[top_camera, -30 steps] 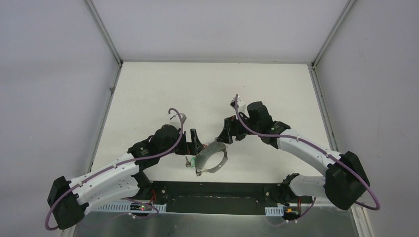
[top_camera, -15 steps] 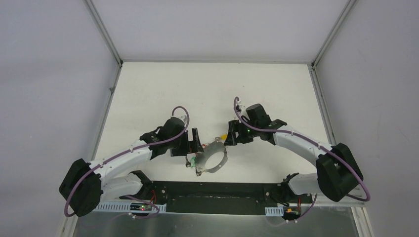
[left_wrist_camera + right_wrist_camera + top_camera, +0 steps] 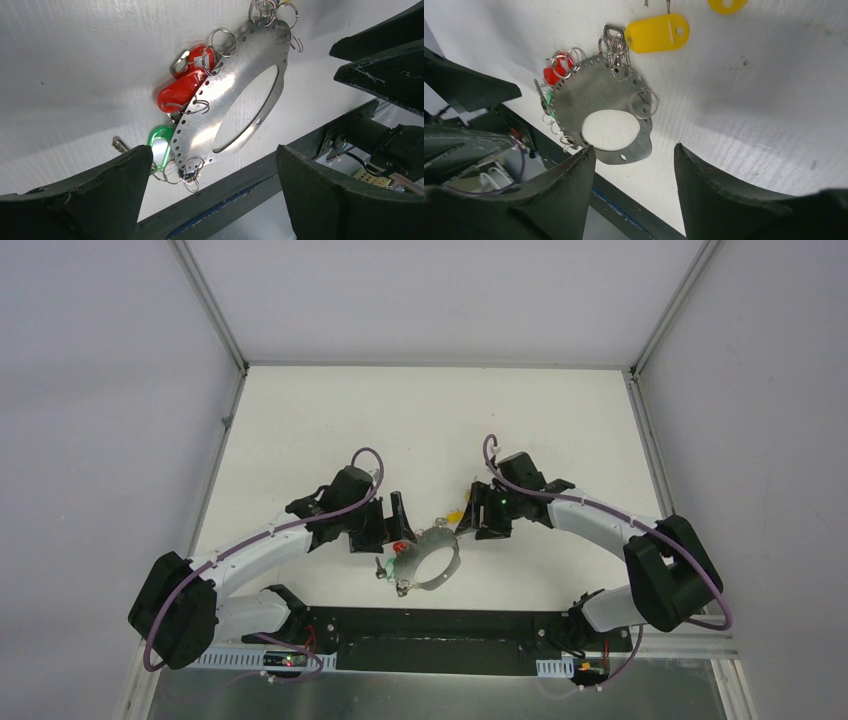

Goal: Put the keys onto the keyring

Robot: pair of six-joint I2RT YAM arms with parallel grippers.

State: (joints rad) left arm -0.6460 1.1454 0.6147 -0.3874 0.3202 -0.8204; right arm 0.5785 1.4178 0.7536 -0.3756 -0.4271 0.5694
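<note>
Arms reach inward, left tool (image 3: 212,150) and right tool (image 3: 634,147) spread, flanking keyring (image 3: 225,95).

Left elbow has swung up and inward from the near-left corner, and the left gripper (image 3: 214,149) has nudged a little farther out along the left side of the keyring (image 3: 428,562). Right elbow has drawn in as well. I see the right gripper (image 3: 634,149) backed off toward its own side with jaws narrower than before, uncovering a yellow tag (image 3: 455,512) by the ring's far edge.
</note>
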